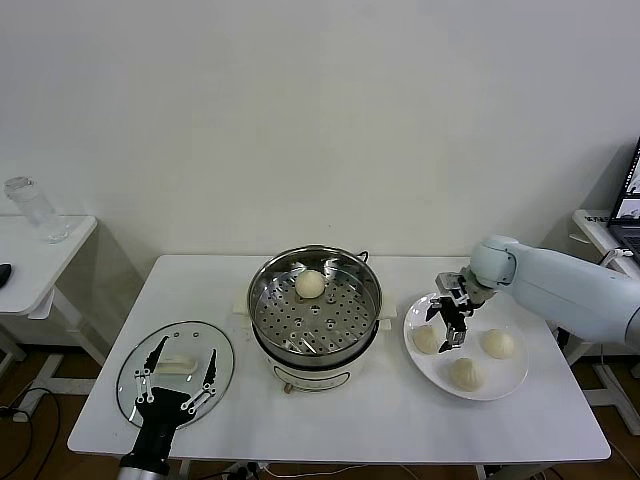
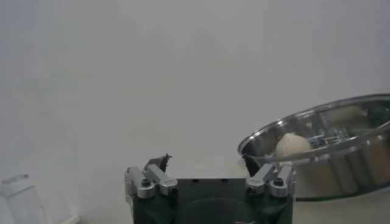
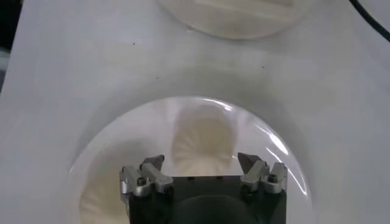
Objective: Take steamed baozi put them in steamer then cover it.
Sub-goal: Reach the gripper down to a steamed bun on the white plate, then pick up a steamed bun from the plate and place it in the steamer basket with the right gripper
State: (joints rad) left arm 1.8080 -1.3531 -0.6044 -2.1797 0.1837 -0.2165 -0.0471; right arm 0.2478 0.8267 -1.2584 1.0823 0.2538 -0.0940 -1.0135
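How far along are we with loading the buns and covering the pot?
Done: one cream-white bun sits on the shiny steel steamer's perforated tray. In hand: the open right gripper hovers over the flat white plate, holding nothing. Left: three buns there, then the glass lid lying by the left gripper.

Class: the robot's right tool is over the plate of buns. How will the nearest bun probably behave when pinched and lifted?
The bun under the open right tool looks like soft pleated dough, so it probably dents when squeezed. It seems light for its size. Being rounded, it might roll on the smooth plate if nudged.
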